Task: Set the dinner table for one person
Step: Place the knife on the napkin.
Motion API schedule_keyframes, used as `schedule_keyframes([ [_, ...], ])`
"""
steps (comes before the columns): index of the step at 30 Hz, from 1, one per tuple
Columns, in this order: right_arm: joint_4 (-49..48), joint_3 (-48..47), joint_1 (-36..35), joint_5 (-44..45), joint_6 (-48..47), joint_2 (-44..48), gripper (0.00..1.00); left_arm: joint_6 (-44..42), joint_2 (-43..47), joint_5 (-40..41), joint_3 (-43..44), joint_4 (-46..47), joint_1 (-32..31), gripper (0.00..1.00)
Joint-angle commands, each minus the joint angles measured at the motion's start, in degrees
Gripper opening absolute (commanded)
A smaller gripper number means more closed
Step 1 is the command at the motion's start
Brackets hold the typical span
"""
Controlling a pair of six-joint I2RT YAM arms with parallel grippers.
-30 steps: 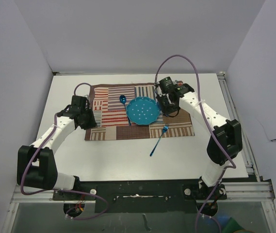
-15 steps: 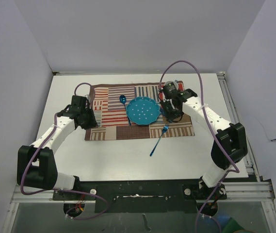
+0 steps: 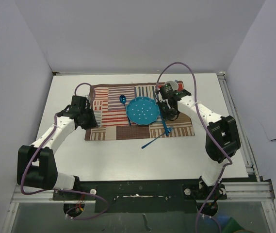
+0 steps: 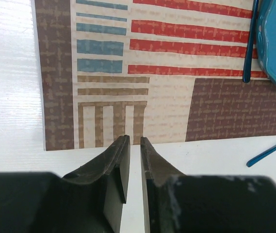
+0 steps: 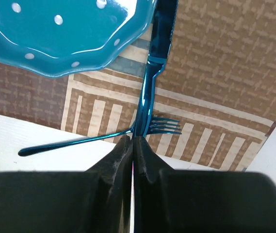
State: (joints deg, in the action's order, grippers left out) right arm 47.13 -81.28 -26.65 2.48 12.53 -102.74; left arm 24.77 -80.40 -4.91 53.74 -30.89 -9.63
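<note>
The right pincer point(image 5: 133, 141) is nearly closed, its two tips a sliver apart, at the near edge of the striped mat point(image 3: 113, 127) towards its right corner. The handle end of a blue knife point(image 5: 150, 82) runs right up to those tips; whether they nip it cannot be told. The knife stretches away over the mat, blade at the far end, just beside the right rim of the white-dotted blue plate point(image 3: 142, 110). Its handle crosses the neck of a blue fork point(image 5: 79, 143), whose prongs are over the mat and whose handle points left and near onto the dinner table point(image 3: 128, 162). The left pincer point(image 4: 134, 141) stands a narrow slit open and holds nothing, over the mat's left part, by its near edge. A blue spoon point(image 3: 123, 103) lies on the mat just left of the plate. The white dinner table lies under everything, with the arms fixed at its near edge.
</note>
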Motion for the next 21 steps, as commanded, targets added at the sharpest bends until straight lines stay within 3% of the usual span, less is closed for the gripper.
schedule_keyframes([
  [1,-3.3,-1.1,0.3,-1.3,-0.1,1.8,0.00,-0.9,-0.1,-1.0,0.4,2.6,0.4,0.15],
  [10,-2.9,-5.1,-1.5,-7.5,-1.0,-0.5,0.02,-0.8,-0.4,-1.1,0.4,2.4,0.4,0.15],
  [18,2.3,-23.5,-11.1,-9.3,-3.3,-15.2,0.35,-0.8,-0.2,-0.2,0.1,2.4,0.4,0.25],
  [21,5.7,-31.0,-12.4,-9.0,-4.0,-21.2,0.38,-0.8,-0.2,0.0,0.2,2.2,0.4,0.25],
])
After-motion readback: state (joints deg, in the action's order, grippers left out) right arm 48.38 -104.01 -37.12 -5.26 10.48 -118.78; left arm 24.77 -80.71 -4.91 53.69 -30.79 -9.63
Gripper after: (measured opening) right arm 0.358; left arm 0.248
